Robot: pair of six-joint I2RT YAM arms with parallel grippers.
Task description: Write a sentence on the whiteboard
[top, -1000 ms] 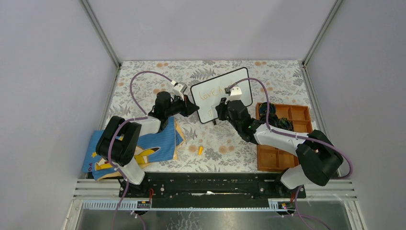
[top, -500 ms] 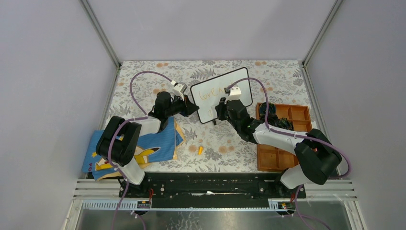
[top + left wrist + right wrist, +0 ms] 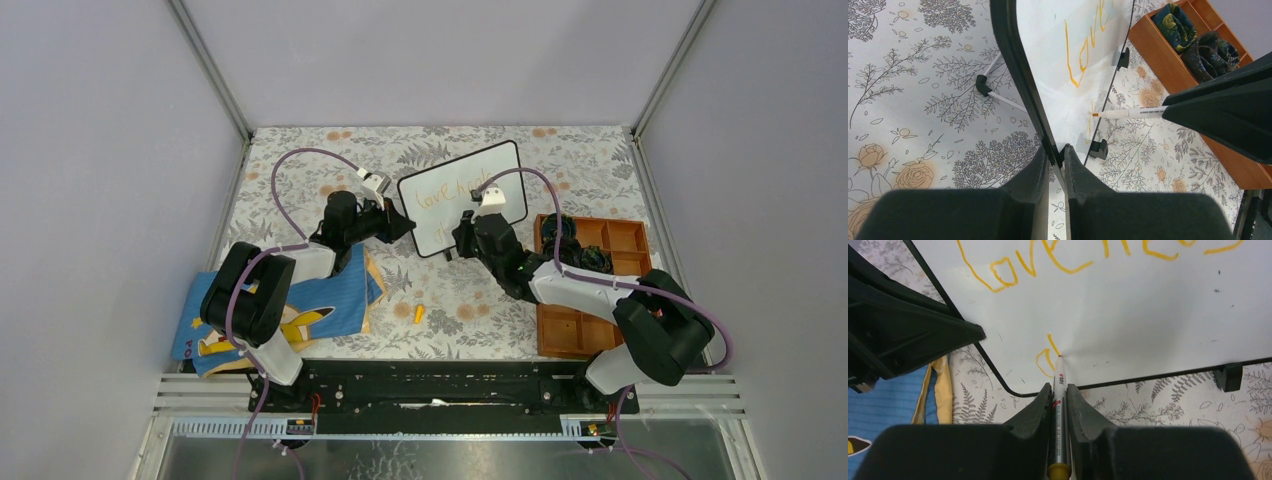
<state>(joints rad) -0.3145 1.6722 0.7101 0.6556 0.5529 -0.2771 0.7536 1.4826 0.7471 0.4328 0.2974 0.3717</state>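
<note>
Left arm point(image 3: 305, 258) and right arm point(image 3: 572, 285) angled inward, left claw point(image 3: 1057, 152) pinching whiteboard point(image 3: 1058, 60) edge, right claw point(image 3: 1060, 390) gripping marker point(image 3: 1059, 376)

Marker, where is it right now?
In the right wrist view, the marker is clamped in the right gripper at bottom centre, its tip touching the whiteboard near its lower left corner, just below the start of the sentence.

The setting is a robotics lab test cell. Plain grey wall panels point(image 3: 100, 200) in aluminium frame posts point(image 3: 211, 70) enclose a table with a floral cover point(image 3: 590, 160). A left arm point(image 3: 250, 295) and a right arm point(image 3: 650, 335), with purple cables point(image 3: 305, 152), are bolted to a black base rail point(image 3: 430, 385).
</note>
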